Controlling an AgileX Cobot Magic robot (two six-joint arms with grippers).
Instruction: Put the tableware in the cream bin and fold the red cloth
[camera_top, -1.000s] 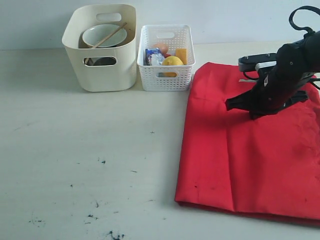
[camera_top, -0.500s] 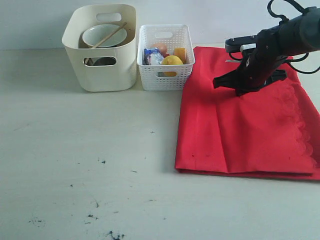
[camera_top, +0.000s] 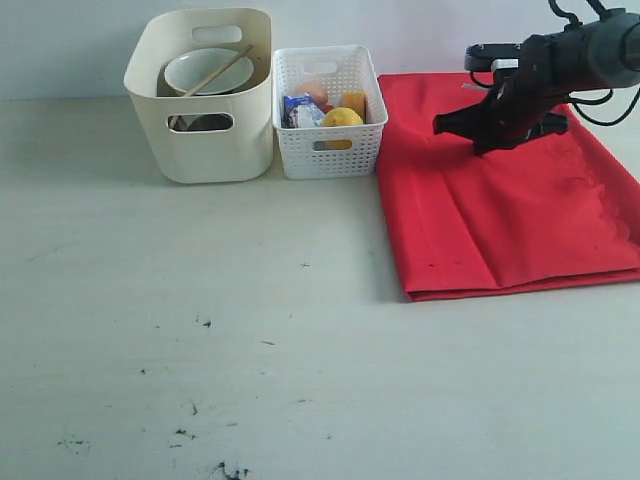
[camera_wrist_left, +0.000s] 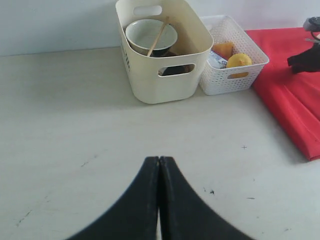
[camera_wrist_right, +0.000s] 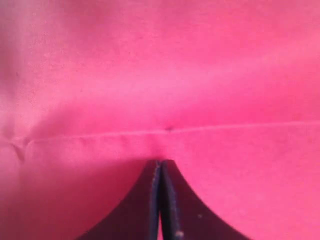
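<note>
the tall cream-coloured plastic bin (camera_top: 200, 158) stands at the back of the pale table (camera_top: 200, 300). in it are a pale green bowl (camera_top: 205, 70) and a wooden chopstick (camera_top: 216, 72) leaning across the rim. no tableware shows on the table, so that half of the task looks done. a small white perforated basket (camera_top: 300, 155) with a yellow lemon (camera_top: 343, 117) and other food sits just beside the bin. the large plain red cloth (camera_top: 510, 220) lies on the far side of that basket from the bin, with a doubled edge along its front and creases running down it.

the right gripper (camera_top: 440, 125) is over the back part of the cloth, well apart from the bin. its jaws are pressed together, with the tips at a folded seam in the right wrist view (camera_wrist_right: 161, 167). i cannot tell whether fabric is nipped between them. the left gripper (camera_wrist_left: 159, 165) hangs over bare table in front of the bin, jaws closed on nothing.

the step in hand seems to be the fold. to do it well, i judge 2 things matter: a real pinch on the upper layer only, and a straight carry so the edges meet squarely, not askew. the cloth's corner nearest the basket needs care — a drag toward the bin could shove the basket. the idle left gripper could pin the lower layer while the right one draws the fold over.
</note>
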